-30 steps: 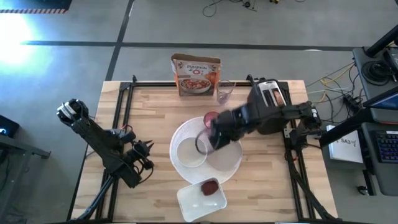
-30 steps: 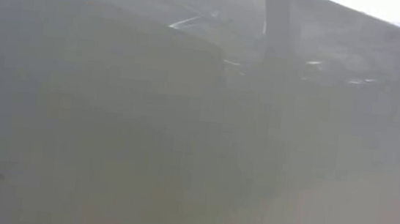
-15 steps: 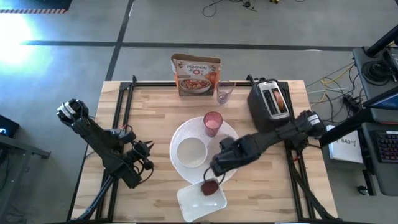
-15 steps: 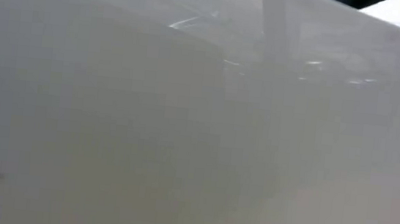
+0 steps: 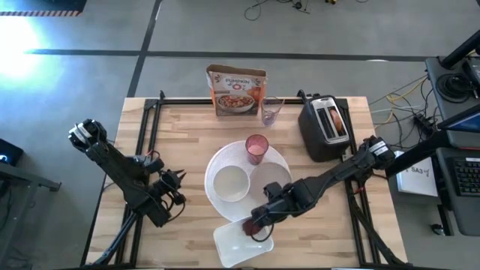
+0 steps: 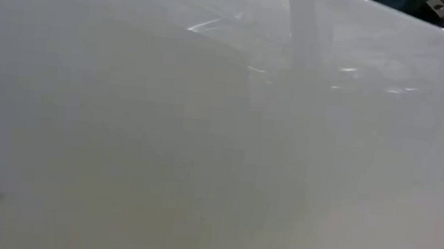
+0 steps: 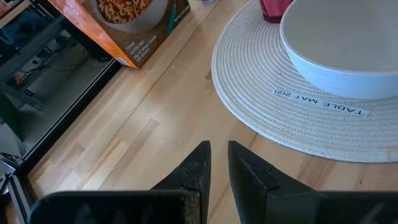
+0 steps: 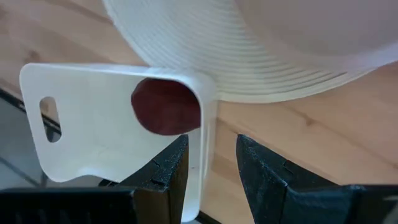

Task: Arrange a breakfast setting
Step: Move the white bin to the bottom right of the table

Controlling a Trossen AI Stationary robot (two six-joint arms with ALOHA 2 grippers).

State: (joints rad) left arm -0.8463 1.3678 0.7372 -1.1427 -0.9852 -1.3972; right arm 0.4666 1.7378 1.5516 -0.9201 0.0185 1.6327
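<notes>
A round white woven mat (image 5: 214, 166) lies mid-table and carries the small white bowl (image 5: 229, 182), the small pale plate (image 5: 271, 175) and the pink cup (image 5: 256, 148). The dark-red fruit (image 8: 165, 106) lies on the white rectangular tray (image 5: 231, 247) at the near edge. My right gripper (image 5: 253, 227) is open just over the tray, beside the fruit. In the right wrist view (image 8: 211, 146) its fingers stand on either side of the tray's rim (image 8: 208, 118). My left gripper (image 7: 217, 155) is shut and empty, left of the mat (image 7: 261, 93). A browned piece sits in the toaster slot (image 5: 339, 118). No spoon shows.
A cereal box (image 5: 236, 91) and a clear glass (image 5: 270, 110) stand at the far edge, and a black toaster (image 5: 326, 126) at the far right. The low view is filled by a pale white surface close to the lens.
My right gripper has gone from over the mat beside the pink cup toward the table's near edge, and has come down over the tray by the fruit. The cup, bowl and small plate now show uncovered on the mat.
</notes>
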